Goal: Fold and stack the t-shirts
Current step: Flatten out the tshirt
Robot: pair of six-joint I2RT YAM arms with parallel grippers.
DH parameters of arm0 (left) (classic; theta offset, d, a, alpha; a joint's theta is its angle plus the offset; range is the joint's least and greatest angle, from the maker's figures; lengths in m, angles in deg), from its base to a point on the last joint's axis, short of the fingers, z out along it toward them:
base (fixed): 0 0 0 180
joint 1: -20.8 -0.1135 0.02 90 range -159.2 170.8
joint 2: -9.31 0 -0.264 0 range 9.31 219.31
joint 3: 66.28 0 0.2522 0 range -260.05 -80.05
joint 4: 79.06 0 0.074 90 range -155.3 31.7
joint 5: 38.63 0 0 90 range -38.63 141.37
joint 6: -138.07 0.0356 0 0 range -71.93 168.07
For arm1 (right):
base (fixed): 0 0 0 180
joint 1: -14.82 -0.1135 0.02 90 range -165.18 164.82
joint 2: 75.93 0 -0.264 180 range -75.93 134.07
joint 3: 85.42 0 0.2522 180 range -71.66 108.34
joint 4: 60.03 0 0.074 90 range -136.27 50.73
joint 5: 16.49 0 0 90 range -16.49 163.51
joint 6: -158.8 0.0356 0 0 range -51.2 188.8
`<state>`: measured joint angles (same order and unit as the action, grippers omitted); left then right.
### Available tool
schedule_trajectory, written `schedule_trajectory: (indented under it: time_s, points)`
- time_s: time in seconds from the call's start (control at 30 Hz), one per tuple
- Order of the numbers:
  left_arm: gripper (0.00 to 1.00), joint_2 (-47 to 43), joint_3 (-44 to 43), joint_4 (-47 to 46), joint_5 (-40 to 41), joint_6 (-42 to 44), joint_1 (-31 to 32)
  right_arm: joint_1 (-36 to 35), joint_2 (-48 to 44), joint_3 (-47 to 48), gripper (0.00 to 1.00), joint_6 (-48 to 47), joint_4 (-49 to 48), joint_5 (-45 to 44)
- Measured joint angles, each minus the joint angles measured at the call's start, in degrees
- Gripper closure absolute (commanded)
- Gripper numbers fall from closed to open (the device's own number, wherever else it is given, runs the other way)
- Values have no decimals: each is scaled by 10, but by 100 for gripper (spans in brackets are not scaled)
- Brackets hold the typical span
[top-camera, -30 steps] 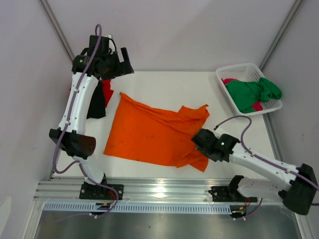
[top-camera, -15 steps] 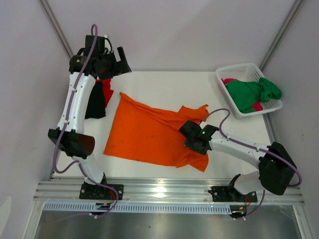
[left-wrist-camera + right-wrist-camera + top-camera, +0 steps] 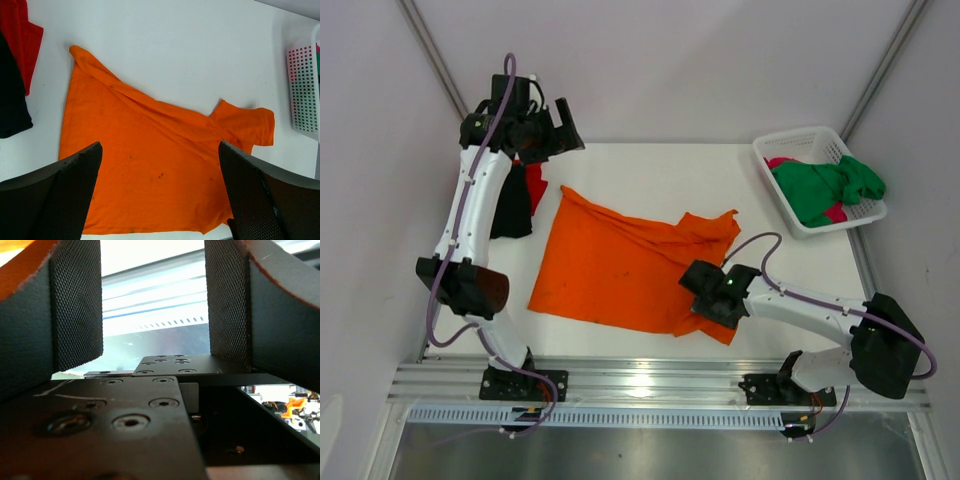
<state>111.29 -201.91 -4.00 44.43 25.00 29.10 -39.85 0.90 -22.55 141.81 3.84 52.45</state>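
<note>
**Status.** The orange shirt (image 3: 620, 265) lies spread on the middle of the tabletop (image 3: 660, 170), not yet folded. A diagonal ridge runs across it, and the right sleeve is bunched at the far-right corner. The red shirt (image 3: 22, 35) and black shirt (image 3: 10, 95) lie at the left edge, near the orange hem. The green shirt (image 3: 825, 185) and pink shirt (image 3: 782, 163) are in the basket (image 3: 800, 137) at the far right.

**Tools.** The left tool (image 3: 160, 145) hangs high over the far-left corner with its jaws fully apart and holds nothing. The right tool (image 3: 154, 305) sits low over the near-right corner of the orange shirt. Its jaws are apart with nothing between the pads. Contact with the cloth cannot be confirmed.

**Hazards (assessment).**
- Double-layer pick. The near-right corner appears lapped over itself. Closing there may catch both layers and give a skewed fold.
- Missed pick. Thin cloth flat on the tabletop may slip from under the pads if the jaws close too high.
- Whole-garment drag. The left tool is well apart from the cloth and pins nothing, so a one-sided pull may slide the entire shirt.
- Stack disturbance. A leftward drag may push the hem into the red and black shirts.
- Trapped ridge. Folding over the diagonal crease locks it in.
</note>
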Motion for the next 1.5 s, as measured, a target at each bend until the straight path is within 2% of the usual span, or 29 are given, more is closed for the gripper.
schedule_trajectory:
  time_s: [0.33, 0.67, 0.93, 1.2, 1.5]
  points:
    - [1, 0, 2, -3, -8, 0, 0, 0, -38, -35, 37, 32, 17, -2]
    - [0, -11, 3, -3, -10, 0, -10, 46, 64, -42, 37, -10, -28, 41]
    - [0, -39, 3, -3, -19, -1, -17, 66, 116, 4, 37, -56, -28, 70]
    - [1, -57, 2, -4, -31, -7, -35, 66, 88, -22, 38, -52, -17, 84]
    - [0, -57, 0, -3, -43, -10, -42, 65, 27, -48, 37, -31, 54, 95]
